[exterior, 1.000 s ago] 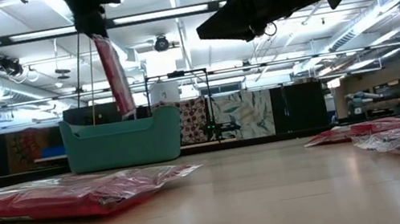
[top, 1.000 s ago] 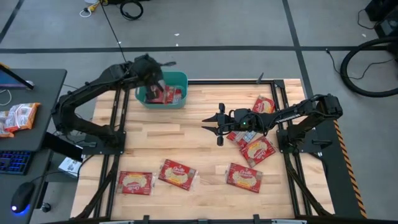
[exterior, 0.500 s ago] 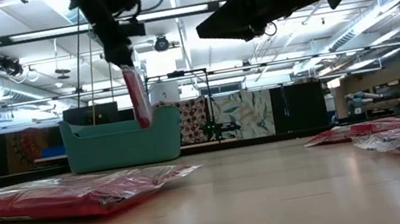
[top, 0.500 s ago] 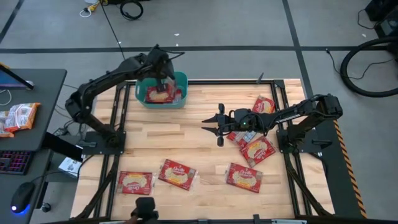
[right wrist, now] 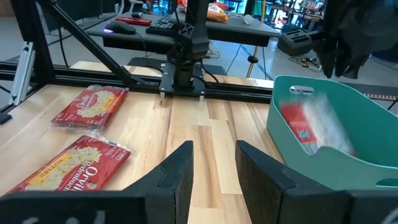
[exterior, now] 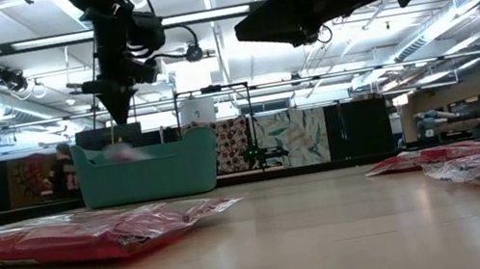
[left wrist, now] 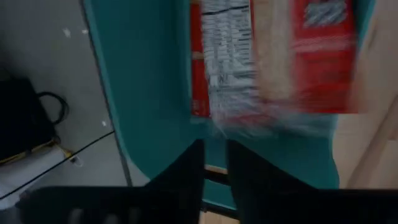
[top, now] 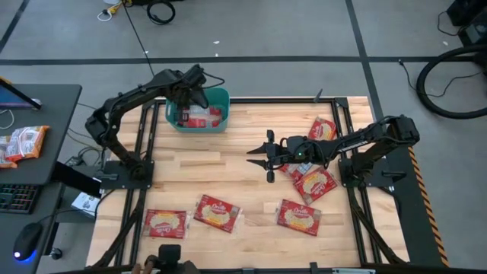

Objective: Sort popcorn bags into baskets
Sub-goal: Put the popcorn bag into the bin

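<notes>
The teal basket (top: 221, 97) stands at the table's far left. My left gripper (top: 185, 106) hangs open just above it, fingers pointing down (exterior: 117, 111). A red popcorn bag (left wrist: 273, 56) shows blurred below the fingers (left wrist: 186, 168), inside the basket, touching no finger. More bags lie in the basket (right wrist: 311, 127). My right gripper (top: 257, 157) hovers open over the table's middle, holding nothing. Several bags lie flat on the table: two near the front left (top: 166, 223) (top: 218, 213), the others on the right (top: 298, 217) (top: 315, 183) (top: 323, 128).
One bag (top: 288, 169) lies partly under my right arm. Black frame rails (top: 144, 152) border the table. A desk (top: 46, 106) on the left carries more packets (top: 23, 143), a keyboard and a mouse. Bare wood (top: 205, 164) lies between the basket and the front bags.
My left gripper carried a red bag hanging upright over the basket, swung toward the right edge, then came back left and lower. It let go, and the bag dropped into the basket. My right arm has kept still.
</notes>
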